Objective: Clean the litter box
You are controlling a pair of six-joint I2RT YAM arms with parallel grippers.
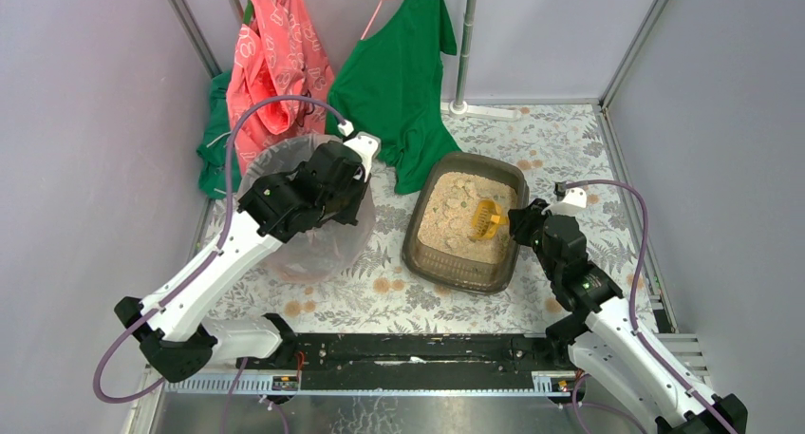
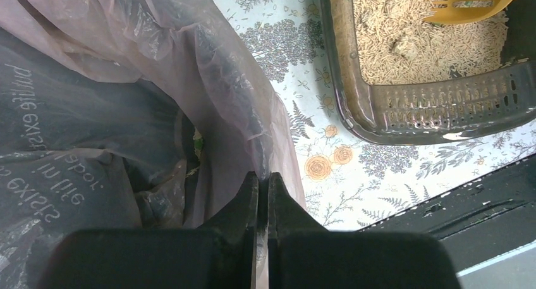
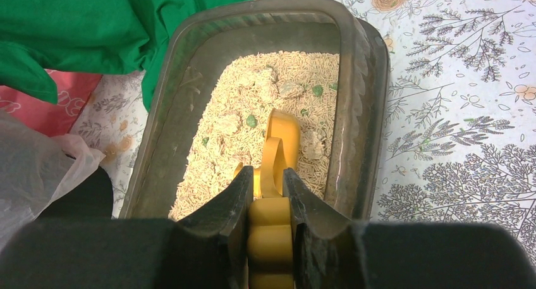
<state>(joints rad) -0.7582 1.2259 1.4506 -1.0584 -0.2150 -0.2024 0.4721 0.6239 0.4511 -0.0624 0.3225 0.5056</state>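
Nearest the lens are my own fingers. My left gripper (image 2: pixel 259 180) is closed, tips together at the rim of the bin (image 1: pixel 296 255). It may be pinching the bag liner (image 2: pixel 215 80), though the left wrist view leaves me unsure.

In the top view the bin sits left of centre, and the litter box (image 1: pixel 456 274) is just beside it, right of centre, with a strip of floral table cover (image 1: pixel 380 296) between them. The box's long axis runs bottom to top of the frame.

My right gripper (image 3: pixel 266 178), the nearer one, clamps the handle of the yellow scoop (image 3: pixel 280 134). Its blade lies in the litter, and the clumps (image 3: pixel 229 123) are just ahead of it and to its left.

A green shirt (image 1: pixel 399 83) drapes by the box's upper left corner. I judge that a loaded scoop must go left over the box's wall, clear of that hem.
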